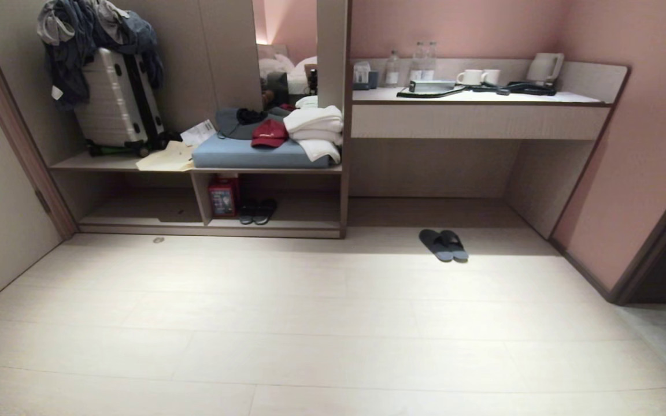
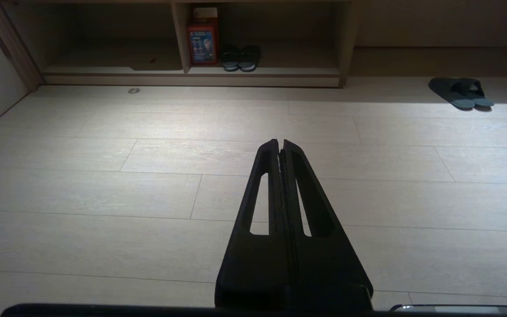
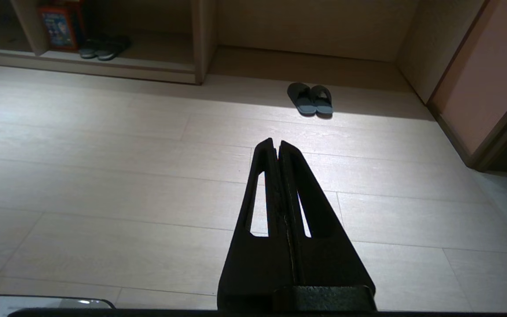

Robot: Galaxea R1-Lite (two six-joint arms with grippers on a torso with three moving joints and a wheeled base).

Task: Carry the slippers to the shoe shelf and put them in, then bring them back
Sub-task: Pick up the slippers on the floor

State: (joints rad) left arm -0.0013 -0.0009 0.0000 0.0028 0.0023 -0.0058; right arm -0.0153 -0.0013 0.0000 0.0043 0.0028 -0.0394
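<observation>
A pair of dark grey-blue slippers (image 1: 443, 245) is seen side by side on the pale floor (image 1: 310, 323), right of the shoe shelf (image 1: 211, 202) and just before the desk alcove (image 1: 437, 173). The left gripper (image 2: 281, 143) and right gripper (image 3: 276, 143) are held above bare floor, well apart from the slippers, fingers pressed together, empty.

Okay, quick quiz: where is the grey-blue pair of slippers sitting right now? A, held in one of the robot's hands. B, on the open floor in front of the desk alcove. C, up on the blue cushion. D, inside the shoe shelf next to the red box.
B: the slippers lie side by side on the floor before the desk alcove, outside the shoe shelf.
</observation>
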